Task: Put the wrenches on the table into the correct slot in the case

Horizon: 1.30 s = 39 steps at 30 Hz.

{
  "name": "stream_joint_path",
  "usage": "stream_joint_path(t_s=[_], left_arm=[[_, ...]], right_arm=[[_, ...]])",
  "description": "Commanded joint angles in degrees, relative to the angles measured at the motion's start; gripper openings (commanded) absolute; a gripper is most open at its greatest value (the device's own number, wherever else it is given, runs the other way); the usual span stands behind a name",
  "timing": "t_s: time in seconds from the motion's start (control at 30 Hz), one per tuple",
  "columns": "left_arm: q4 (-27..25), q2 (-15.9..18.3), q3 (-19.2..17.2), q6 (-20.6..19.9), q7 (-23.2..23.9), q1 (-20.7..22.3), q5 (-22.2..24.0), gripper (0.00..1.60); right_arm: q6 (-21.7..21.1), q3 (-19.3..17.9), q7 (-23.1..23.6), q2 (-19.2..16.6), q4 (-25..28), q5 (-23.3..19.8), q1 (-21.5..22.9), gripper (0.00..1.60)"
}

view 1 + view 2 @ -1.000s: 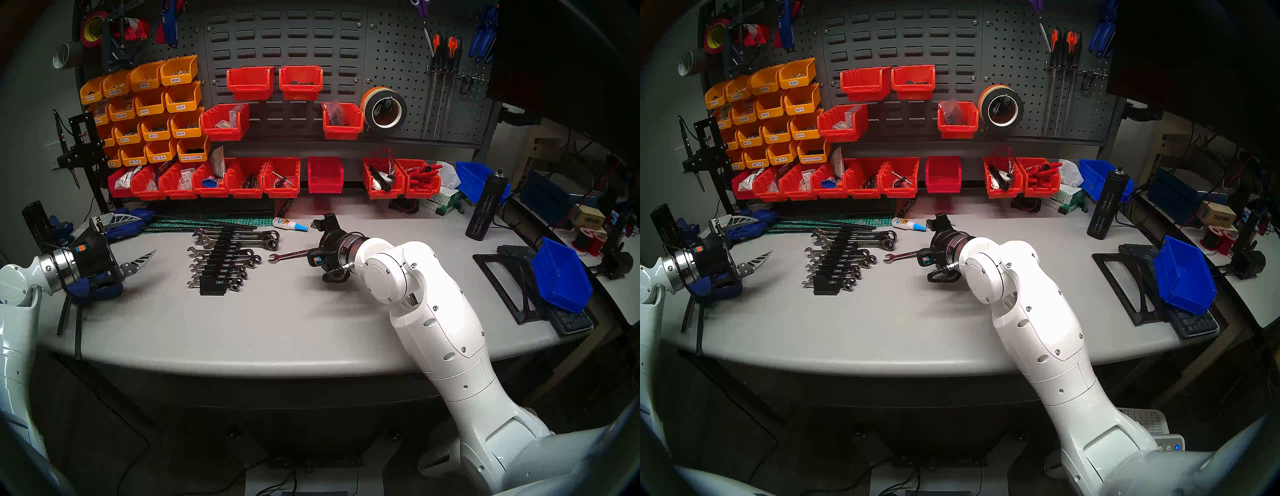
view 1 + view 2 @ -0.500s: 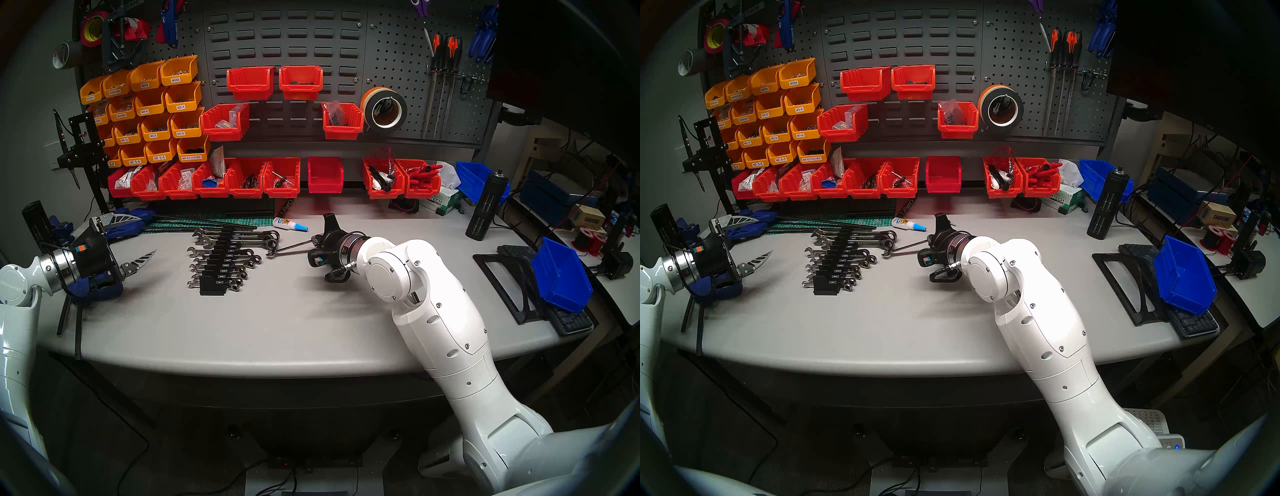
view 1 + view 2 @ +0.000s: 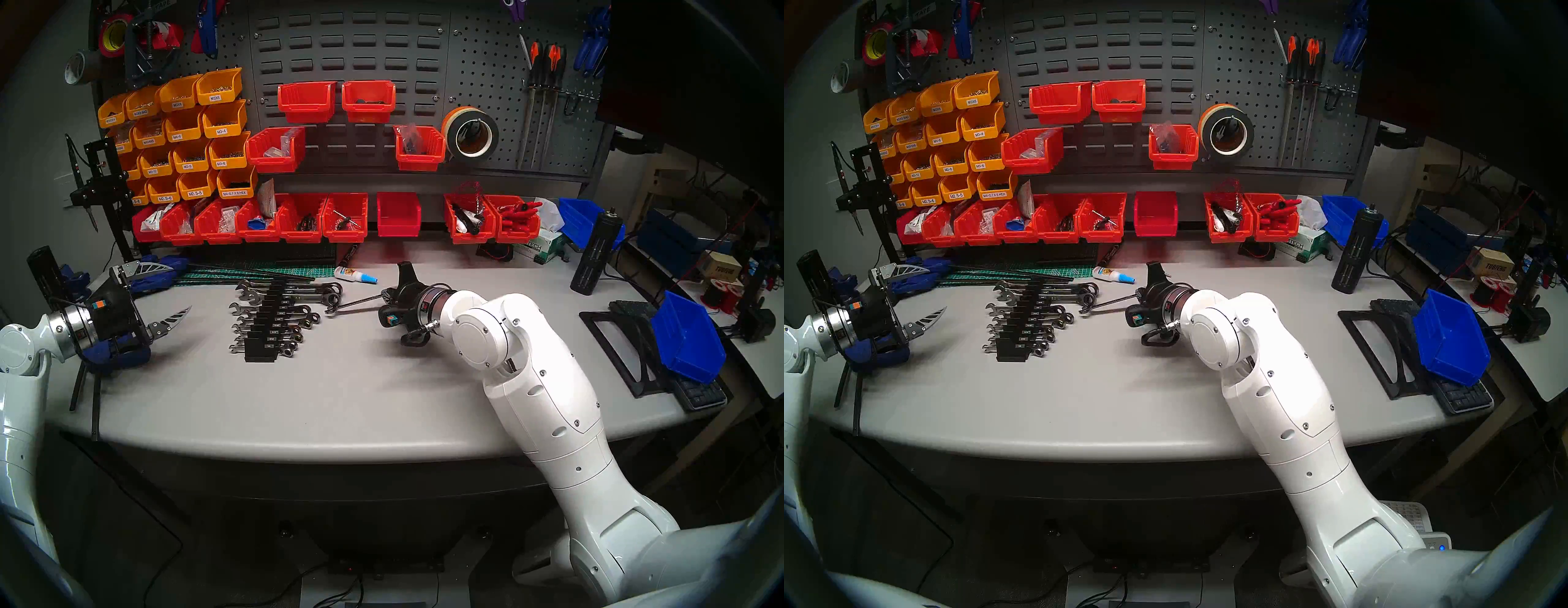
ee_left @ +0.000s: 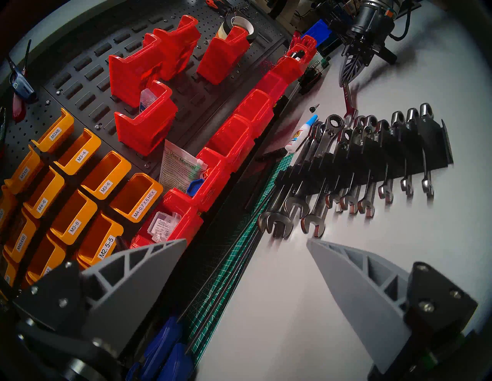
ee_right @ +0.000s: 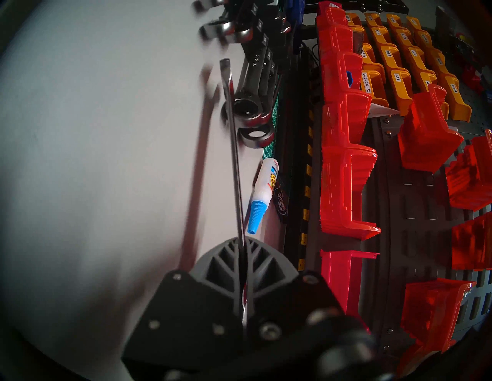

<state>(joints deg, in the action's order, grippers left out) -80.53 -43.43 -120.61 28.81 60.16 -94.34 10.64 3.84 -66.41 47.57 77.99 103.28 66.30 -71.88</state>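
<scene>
Chrome wrench (image 5: 234, 149) is pinched edge-on by the right gripper (image 5: 243, 255) right of the rack (image 3: 271, 322); the left gripper's (image 4: 246, 262) fingers (image 4: 354, 287) are spread.

One rack (image 3: 259, 354) — one wrench (image 3: 356, 302) outside it — one glue bottle (image 3: 354, 274)
</scene>
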Motion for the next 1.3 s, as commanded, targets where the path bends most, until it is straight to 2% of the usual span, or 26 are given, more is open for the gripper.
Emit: stream_joint_path(t_s=[0.0, 0.87, 1.27], left_arm=[[-0.7, 0.7, -1.0, 0.0, -0.4, 1.2, 0.6, 1.6], [-0.7, 0.7, -1.0, -0.1, -0.3, 1.2, 0.8, 1.6], [-0.8, 0.7, -1.1, -0.1, -0.3, 1.2, 0.9, 1.6]], right_arm=[[-0.8, 0.3, 1.5, -1.9, -3.5, -0.5, -5.5, 0.0], [0.0, -2.7, -8.1, -3.7, -2.8, -1.2, -5.9, 0.0], [2.9, -3.4, -12.0, -3.9, -3.0, -2.0, -4.9, 0.0]])
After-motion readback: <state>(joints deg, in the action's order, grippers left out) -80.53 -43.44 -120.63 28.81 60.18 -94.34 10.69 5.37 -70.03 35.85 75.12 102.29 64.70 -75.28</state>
